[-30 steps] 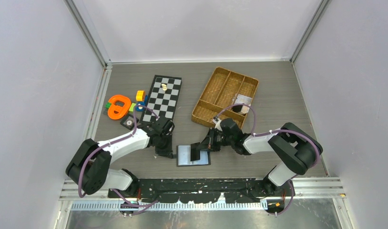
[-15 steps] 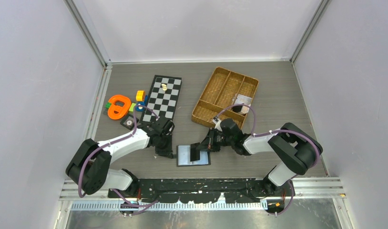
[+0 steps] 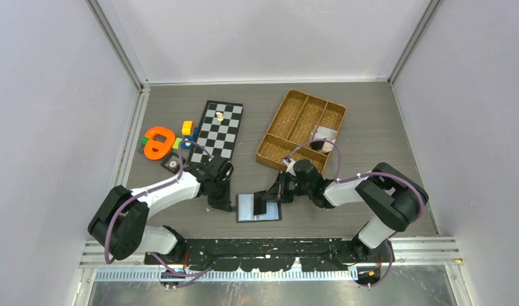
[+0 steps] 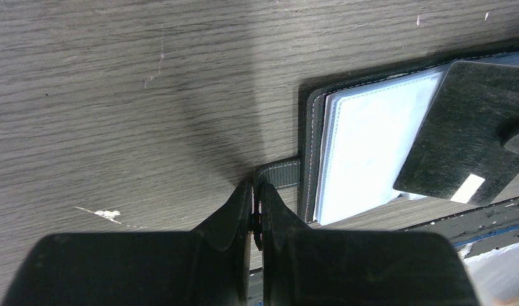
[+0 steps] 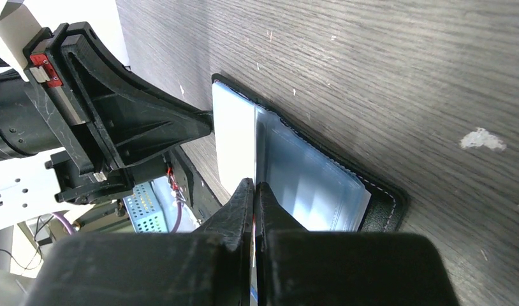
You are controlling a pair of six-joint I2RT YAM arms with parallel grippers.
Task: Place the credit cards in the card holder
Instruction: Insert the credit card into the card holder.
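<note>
- Brown woven divided tray (image 3: 274, 124), far right of the worktop (image 3: 372, 134): a whitish-grey card (image 3: 324, 133) lies in its right-hand compartment.
- Black folding card holder (image 3: 245, 208) lies open at the worktop's near edge, bluish pockets up.
- Left gripper (image 4: 254, 191), jaws together, pinches its strap (image 4: 279, 173).
- Right gripper (image 5: 254, 185) is clamped on a black card (image 3: 261, 205) over the pockets.
- Grey wood-grain top, pale walls; chessboard (image 3: 219, 131) and orange toys (image 3: 158, 141) towards the left edge.
</note>
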